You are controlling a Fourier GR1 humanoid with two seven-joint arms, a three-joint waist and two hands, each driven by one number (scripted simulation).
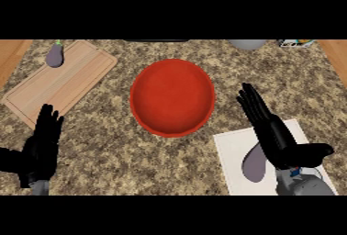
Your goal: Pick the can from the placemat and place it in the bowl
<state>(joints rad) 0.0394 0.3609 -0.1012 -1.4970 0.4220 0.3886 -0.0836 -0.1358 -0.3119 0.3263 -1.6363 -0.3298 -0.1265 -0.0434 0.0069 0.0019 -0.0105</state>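
Note:
The red bowl [172, 96] sits in the middle of the speckled counter. A white placemat [234, 160] lies at the lower right. On it rests a purple eggplant [253, 164], partly hidden by my right hand [279, 140]. That hand hovers over the mat just right of the eggplant, open, its straight fingers pointing up toward the bowl's right side and its thumb stretched out to the right. My left hand [42, 144] rests at the lower left, open with fingers up, far from both bowl and eggplant.
A wooden cutting board [64, 85] lies at the upper left with a purple eggplant [54, 54] on its far end. A grey rounded object [247, 43] and a small colourful item [298, 42] sit at the counter's far edge.

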